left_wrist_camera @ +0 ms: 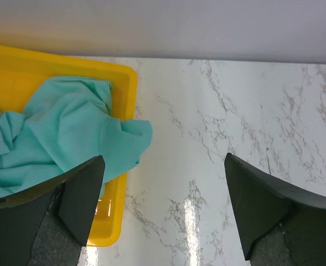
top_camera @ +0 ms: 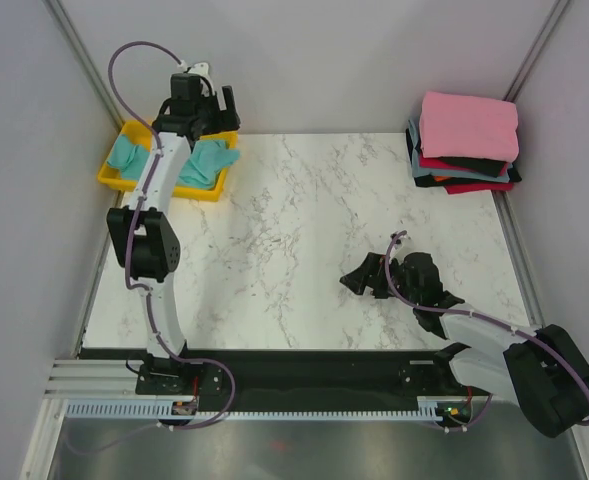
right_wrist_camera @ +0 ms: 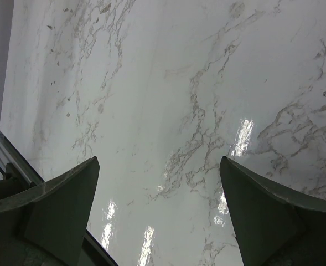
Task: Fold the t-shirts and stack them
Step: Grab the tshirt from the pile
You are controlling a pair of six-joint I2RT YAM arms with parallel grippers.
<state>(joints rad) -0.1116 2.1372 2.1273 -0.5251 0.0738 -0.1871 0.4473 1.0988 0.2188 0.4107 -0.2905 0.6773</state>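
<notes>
A crumpled teal t-shirt [top_camera: 210,160] lies in the yellow tray [top_camera: 114,180] at the back left; one corner hangs over the tray's right rim. In the left wrist view the shirt [left_wrist_camera: 68,133] fills only part of the tray [left_wrist_camera: 125,83]. My left gripper [top_camera: 209,100] hovers open and empty over the tray's right end; in its own view it [left_wrist_camera: 163,210] straddles the tray rim and bare marble. A stack of folded t-shirts [top_camera: 467,125], pink on top with black, red, grey-blue and orange below, sits at the back right. My right gripper [top_camera: 366,280] is open and empty over the marble [right_wrist_camera: 160,210].
The white marble table [top_camera: 304,230] is bounded by grey walls at left, back and right. The left arm's links [top_camera: 149,230] stand along the left side of the table. A metal rail [right_wrist_camera: 8,160] runs along the table's near edge.
</notes>
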